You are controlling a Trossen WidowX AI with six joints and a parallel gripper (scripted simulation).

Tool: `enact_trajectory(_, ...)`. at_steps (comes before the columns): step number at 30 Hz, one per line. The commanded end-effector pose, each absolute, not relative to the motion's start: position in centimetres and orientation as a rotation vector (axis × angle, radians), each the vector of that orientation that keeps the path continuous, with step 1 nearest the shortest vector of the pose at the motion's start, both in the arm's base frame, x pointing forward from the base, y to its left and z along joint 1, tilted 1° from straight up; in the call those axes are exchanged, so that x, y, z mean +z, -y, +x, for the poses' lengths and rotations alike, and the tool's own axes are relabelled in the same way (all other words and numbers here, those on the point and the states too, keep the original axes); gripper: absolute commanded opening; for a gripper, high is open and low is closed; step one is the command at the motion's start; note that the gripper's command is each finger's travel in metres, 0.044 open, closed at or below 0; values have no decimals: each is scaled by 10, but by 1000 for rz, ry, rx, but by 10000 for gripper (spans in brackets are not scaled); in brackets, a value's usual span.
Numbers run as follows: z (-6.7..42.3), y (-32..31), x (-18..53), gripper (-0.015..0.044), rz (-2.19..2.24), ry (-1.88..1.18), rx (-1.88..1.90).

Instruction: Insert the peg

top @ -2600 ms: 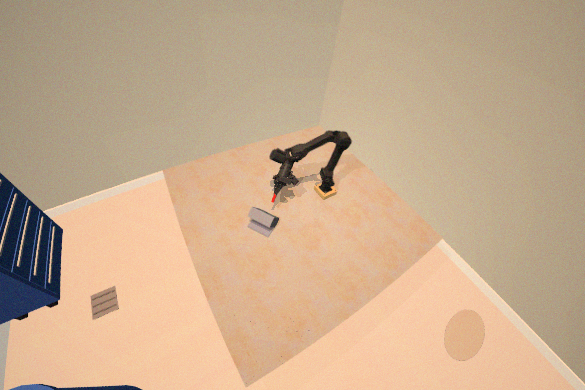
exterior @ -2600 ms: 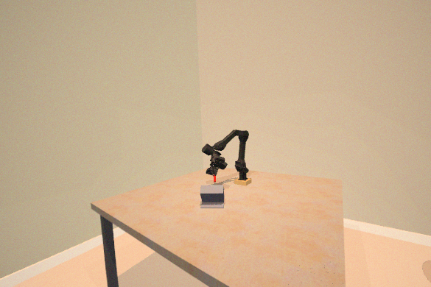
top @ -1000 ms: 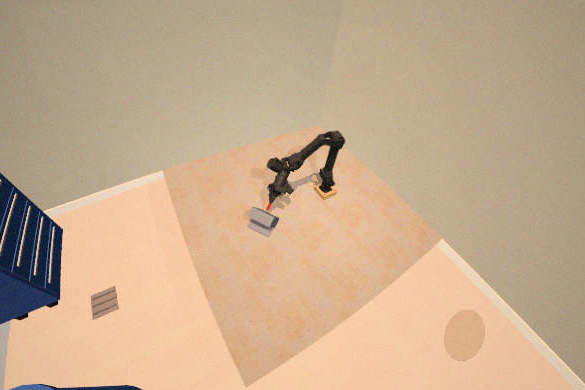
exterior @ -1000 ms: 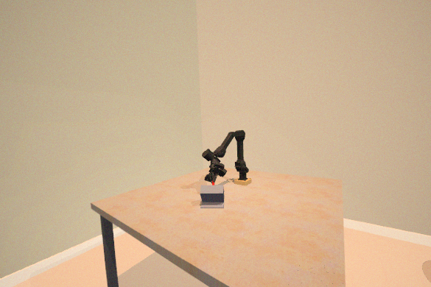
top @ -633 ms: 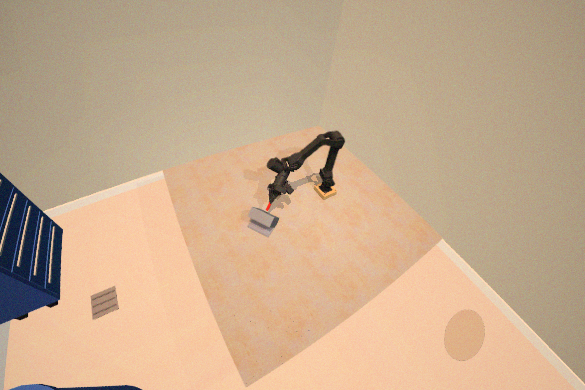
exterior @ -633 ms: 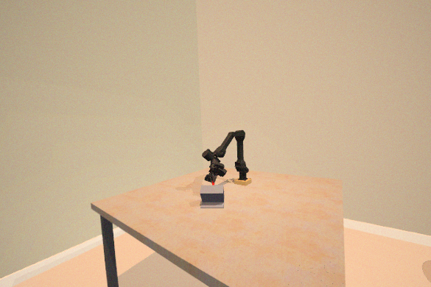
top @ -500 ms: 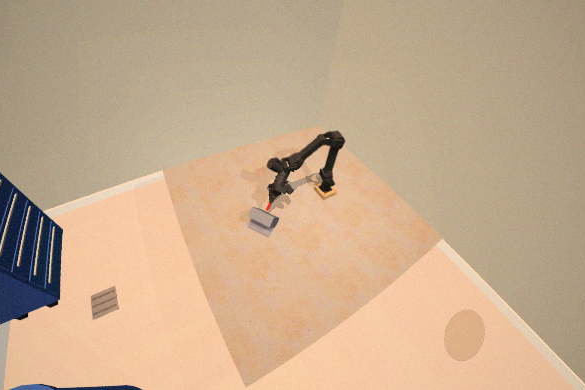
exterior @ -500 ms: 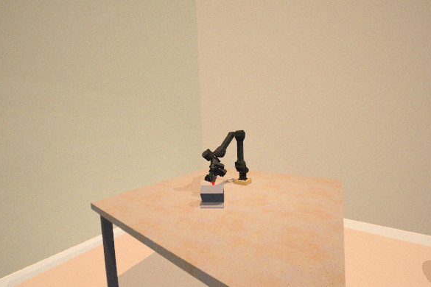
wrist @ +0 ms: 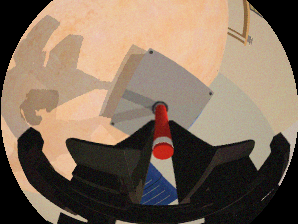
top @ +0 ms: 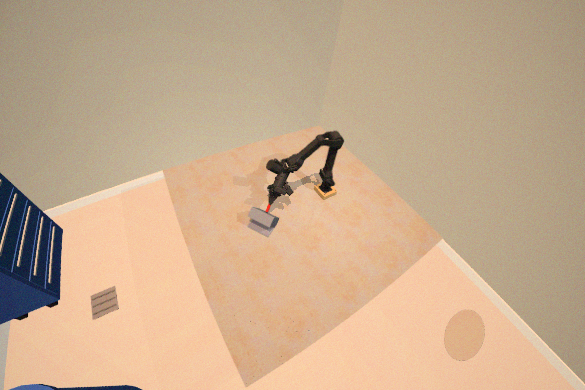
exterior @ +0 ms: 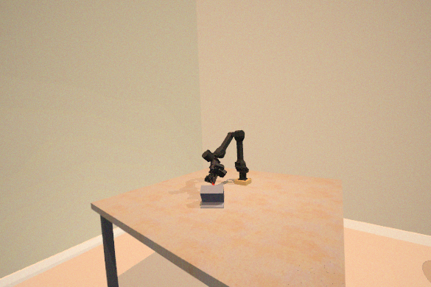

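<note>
A pale wooden bench [exterior: 280, 235] with a dark leg [exterior: 108, 250] at its near left corner carries everything. On its far side, close to the far edge where the room's two walls meet, a black six-joint arm [exterior: 228, 141] rises from a small tan square base plate [exterior: 247, 182]; its upper link bends at the elbow and slopes down toward the middle of the bench.

In front of the arm, well in from every edge, sits a grey wedge-shaped block with a sloped panel [top: 263, 216] on a thin light grey foot plate [exterior: 211, 206]. In the exterior view the block's dark front face is turned to the near edge and its lighter sloped face [exterior: 211, 189] tilts back toward the arm.

The black parallel-jaw gripper [wrist: 161, 156] hangs just above that sloped face, pointing down at it. Its jaws are pinching a slim red round peg [wrist: 161, 132] near the peg's upper end. In the wrist view the peg runs away from the camera, and its far tip meets a dark round hole [wrist: 160, 104] in the grey face; how deep the tip sits cannot be told. In the top view a short length of red [top: 268, 207] shows between the gripper and the panel's upper edge.

A blue-and-white striped patch [wrist: 158, 189] shows between the fingers below the peg.
</note>
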State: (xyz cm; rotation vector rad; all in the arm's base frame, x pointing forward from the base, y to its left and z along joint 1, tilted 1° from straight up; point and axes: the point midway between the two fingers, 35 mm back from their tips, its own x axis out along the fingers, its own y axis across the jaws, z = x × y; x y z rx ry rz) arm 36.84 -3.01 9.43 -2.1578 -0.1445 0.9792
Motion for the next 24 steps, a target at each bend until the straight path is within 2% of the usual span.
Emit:
enact_trajectory(1,371,31,93,0,-2158,139,976)
enact_trajectory(24,382,25,84,0,-2158,139,975)
